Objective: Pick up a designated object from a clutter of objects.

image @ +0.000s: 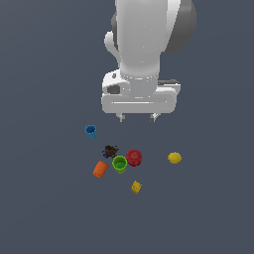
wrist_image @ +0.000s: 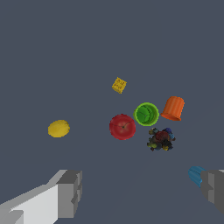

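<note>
End effector [image: 137, 117] hangs above the clutter, its two grey fingers [wrist_image: 70, 192] spread wide and holding nothing. Below sit three cups: one smooth green cup [image: 119, 163], hollow top up, between one red round piece [image: 134, 158] and one ribbed orange cup [image: 100, 169], plus one blue cup [image: 91, 131] apart. Also one dark speckled lump [image: 110, 151] near the green cup, one yellow ball [image: 174, 158], one yellow block [image: 136, 187]; no writing anywhere.
</note>
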Motion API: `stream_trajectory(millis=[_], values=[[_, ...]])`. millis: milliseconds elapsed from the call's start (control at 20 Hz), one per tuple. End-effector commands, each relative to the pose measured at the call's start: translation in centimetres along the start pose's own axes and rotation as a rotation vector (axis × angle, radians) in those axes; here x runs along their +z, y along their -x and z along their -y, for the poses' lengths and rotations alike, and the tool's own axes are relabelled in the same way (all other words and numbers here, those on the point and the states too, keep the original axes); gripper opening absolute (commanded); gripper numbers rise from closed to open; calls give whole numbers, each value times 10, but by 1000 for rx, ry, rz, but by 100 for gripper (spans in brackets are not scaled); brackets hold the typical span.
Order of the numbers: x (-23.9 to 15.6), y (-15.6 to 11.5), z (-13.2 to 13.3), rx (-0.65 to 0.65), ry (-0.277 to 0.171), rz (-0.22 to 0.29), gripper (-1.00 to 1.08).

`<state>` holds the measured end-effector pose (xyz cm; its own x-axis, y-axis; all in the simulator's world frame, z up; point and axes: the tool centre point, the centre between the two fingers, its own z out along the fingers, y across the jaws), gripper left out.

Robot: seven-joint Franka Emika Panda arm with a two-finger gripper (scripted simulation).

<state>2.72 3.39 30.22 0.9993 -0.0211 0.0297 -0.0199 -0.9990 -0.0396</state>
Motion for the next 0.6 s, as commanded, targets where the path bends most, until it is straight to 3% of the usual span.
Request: stream_trajectory(millis=[0,550], values=[[15,-6,-5,47,0,3,100],[118,-35,-39,364,15,15,100]])
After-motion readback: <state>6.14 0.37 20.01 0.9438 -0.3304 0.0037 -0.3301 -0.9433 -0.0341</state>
